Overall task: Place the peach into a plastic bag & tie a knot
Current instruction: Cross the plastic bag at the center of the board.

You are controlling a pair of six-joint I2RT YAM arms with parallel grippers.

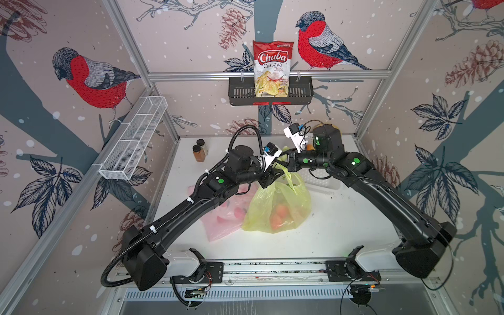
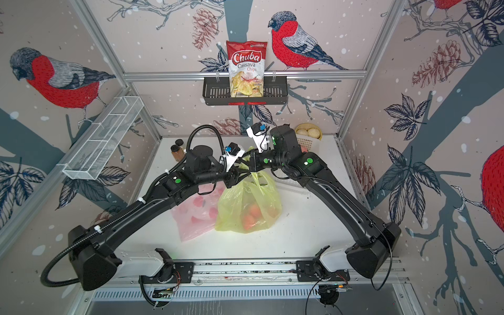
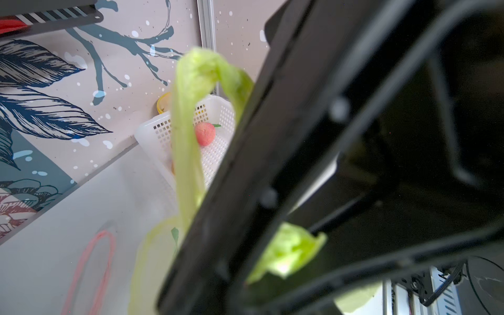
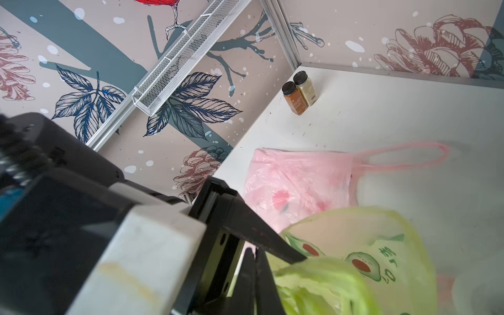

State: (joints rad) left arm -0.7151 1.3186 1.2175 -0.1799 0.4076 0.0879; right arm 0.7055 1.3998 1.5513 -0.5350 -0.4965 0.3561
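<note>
Above the middle of the white table, my two claws meet nearly tip to tip over a yellow-green plastic bag printed with avocados. The peach already sits inside it, showing as an orange-pink blur through the film in both top views. A pink bag lies flat just beside it, partly under my left arm.

My right gripper is pressed together on bunched green plastic at the bag's top, holding it drawn upward. My left gripper has its jaws apart; my left wrist view shows a scrap of green film in the gap, apparently not pinched. One handle loop stands up in front of that camera. Beyond it a white basket holds another peach-like fruit.

I judge the loading done and the knot in hand, though I see no finished knot. Next, my left claw likely needs a fresh hold on the free handle, then a steady pull against my right.
</note>
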